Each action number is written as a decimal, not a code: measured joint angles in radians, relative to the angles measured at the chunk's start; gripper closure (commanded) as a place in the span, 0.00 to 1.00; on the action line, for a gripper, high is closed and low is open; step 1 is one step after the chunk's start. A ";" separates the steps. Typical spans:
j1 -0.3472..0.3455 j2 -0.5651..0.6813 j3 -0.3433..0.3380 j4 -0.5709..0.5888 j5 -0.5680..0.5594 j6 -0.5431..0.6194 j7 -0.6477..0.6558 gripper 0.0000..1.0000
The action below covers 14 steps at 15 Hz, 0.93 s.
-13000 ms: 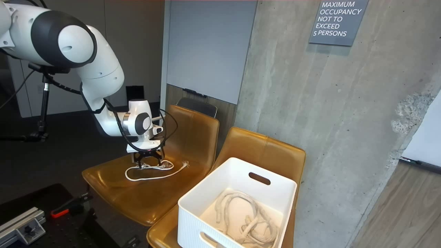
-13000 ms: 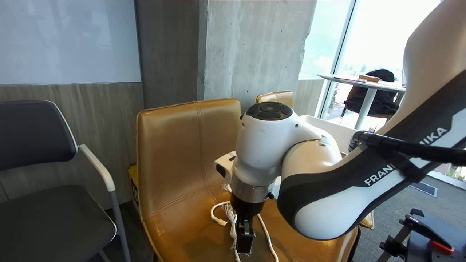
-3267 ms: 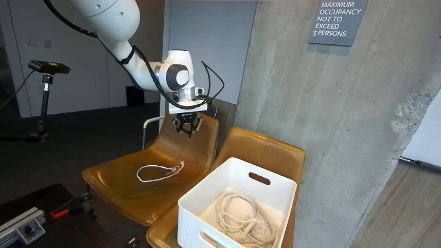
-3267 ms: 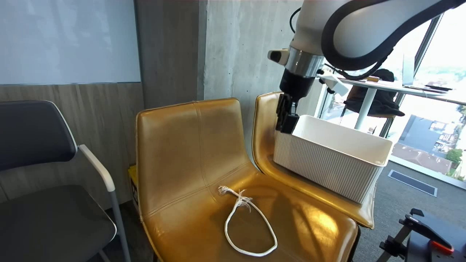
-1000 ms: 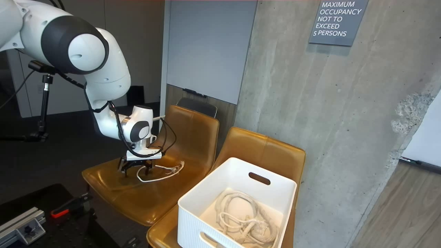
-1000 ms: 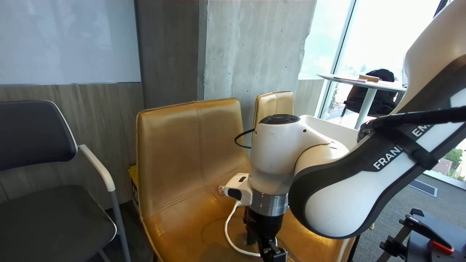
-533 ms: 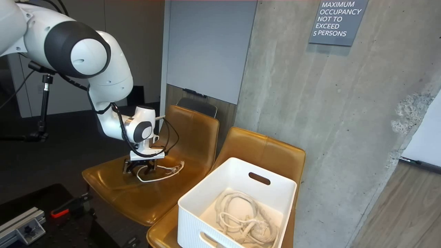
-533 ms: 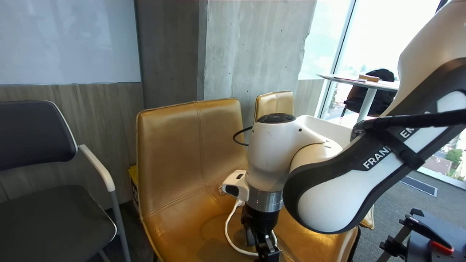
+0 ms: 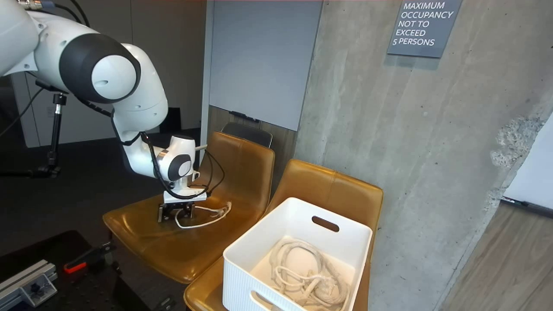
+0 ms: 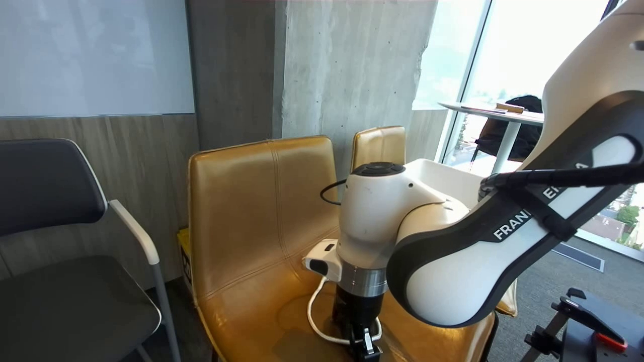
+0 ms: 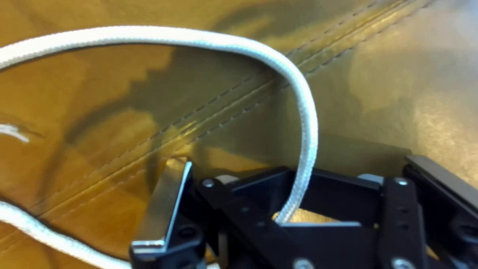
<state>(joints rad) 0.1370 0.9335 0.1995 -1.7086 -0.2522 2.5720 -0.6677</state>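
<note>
The jaws of the gripper [image 9: 176, 213] still stand wide apart, and the white rope [image 11: 309, 127] runs in between them, not yet pinched. The rest of the rope lies as a loop on a tan chair [image 9: 138, 235], a frayed end [image 9: 228, 206] near the backrest [image 9: 248, 164]. Taking hold is not yet done; by my judgement, the lift off the chair is not yet made. Just beside, on a second tan chair [image 9: 341, 190], stands a white bin [image 9: 242, 283] with a heap of rope [image 9: 326, 285] on its floor. So some rope is already in there, while the piece at the gripper lies outside the bin.
</note>
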 measured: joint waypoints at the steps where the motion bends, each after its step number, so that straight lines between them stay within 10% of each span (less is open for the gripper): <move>1: -0.001 -0.001 0.000 0.003 0.000 0.000 0.000 1.00; 14: -0.154 -0.329 -0.053 0.080 0.003 -0.215 -0.023 1.00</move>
<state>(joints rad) -0.0166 0.6049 0.1466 -1.6289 -0.2496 2.3567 -0.6903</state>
